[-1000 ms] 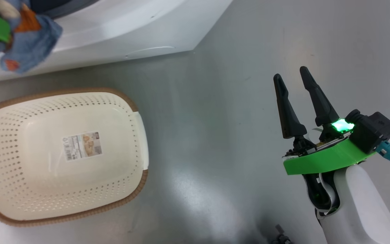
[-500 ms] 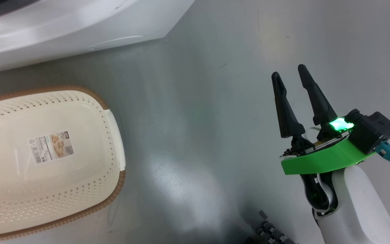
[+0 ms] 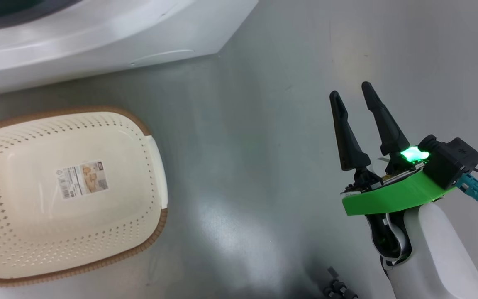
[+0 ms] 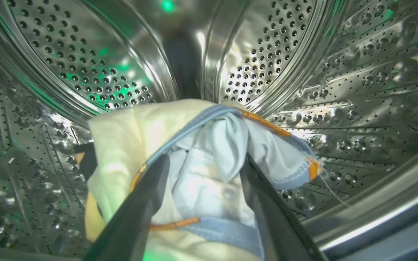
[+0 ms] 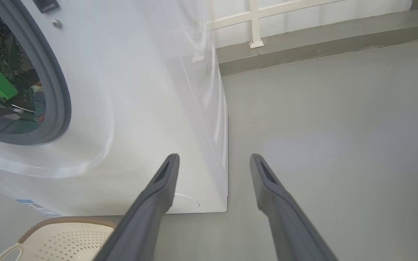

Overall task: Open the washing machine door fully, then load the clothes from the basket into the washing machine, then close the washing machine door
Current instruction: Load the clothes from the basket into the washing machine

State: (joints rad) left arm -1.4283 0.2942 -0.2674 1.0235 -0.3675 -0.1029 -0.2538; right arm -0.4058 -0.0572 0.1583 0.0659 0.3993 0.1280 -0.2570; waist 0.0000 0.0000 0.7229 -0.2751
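- The clothes (image 4: 122, 145) lay inside the steel drum (image 4: 339, 72) of the washing machine (image 5: 140, 108); the left gripper (image 4: 206, 159) was over them, its jaws apart with fabric between them;
- the right gripper (image 3: 349, 89) hovered above the glossy grey floor (image 3: 239, 166), jaws apart;
- the basket (image 3: 35, 216) sat on that floor near the machine's front;
- a grey kerb (image 5: 321, 40) ran below a pale wall (image 5: 321, 12).

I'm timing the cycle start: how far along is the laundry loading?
Done: the basket sits empty, bare to its label sticker. In hand: the left gripper is in the steel drum of the washing machine, jaws apart, with the blue-and-cream clothes bunched between its fingers. Left: pull that arm out and close the door. The right gripper hangs open above the floor.
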